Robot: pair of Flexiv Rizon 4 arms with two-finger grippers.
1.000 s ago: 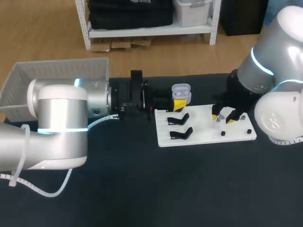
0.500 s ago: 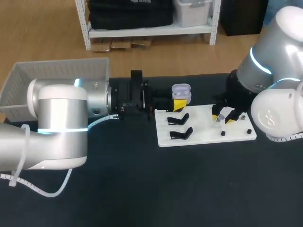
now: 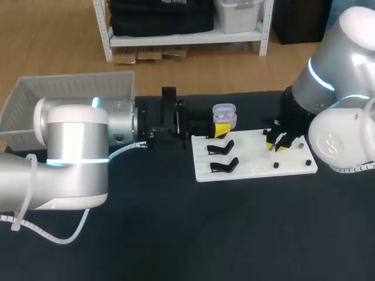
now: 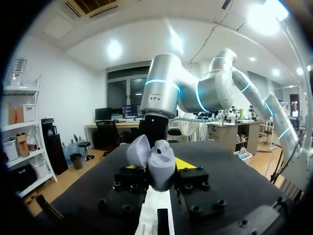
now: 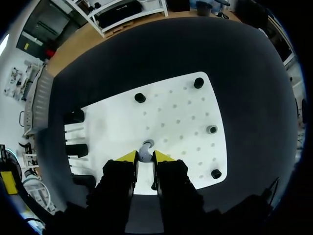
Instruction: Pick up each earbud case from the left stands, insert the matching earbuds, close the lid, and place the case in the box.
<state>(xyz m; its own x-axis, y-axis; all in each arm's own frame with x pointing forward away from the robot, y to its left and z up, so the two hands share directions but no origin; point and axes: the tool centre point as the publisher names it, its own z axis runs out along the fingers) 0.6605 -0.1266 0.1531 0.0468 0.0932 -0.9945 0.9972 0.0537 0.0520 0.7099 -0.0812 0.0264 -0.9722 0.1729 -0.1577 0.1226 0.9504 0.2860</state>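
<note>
My left gripper (image 4: 157, 170) is shut on a lavender earbud case (image 4: 160, 165) and holds it upright, lid (image 4: 139, 149) open. In the head view the case (image 3: 224, 115) hangs just beyond the far left corner of the white board (image 3: 252, 167). My right gripper (image 5: 145, 157) points down at the board (image 5: 171, 120), its yellow tips pressed against both sides of a small lavender earbud (image 5: 145, 152) that sits on the board. In the head view the right gripper (image 3: 275, 142) stands over the board's right half.
Three black case stands (image 3: 222, 147) (image 3: 224, 165) stand on the board's left part. Small black pegs (image 5: 140, 97) (image 5: 198, 82) (image 5: 215, 174) dot its right part. A pale mesh box (image 3: 70, 93) sits at the table's far left, behind my left arm.
The right gripper's fingers have drawn together around the earbud on the board. The left arm and the case have not moved.
</note>
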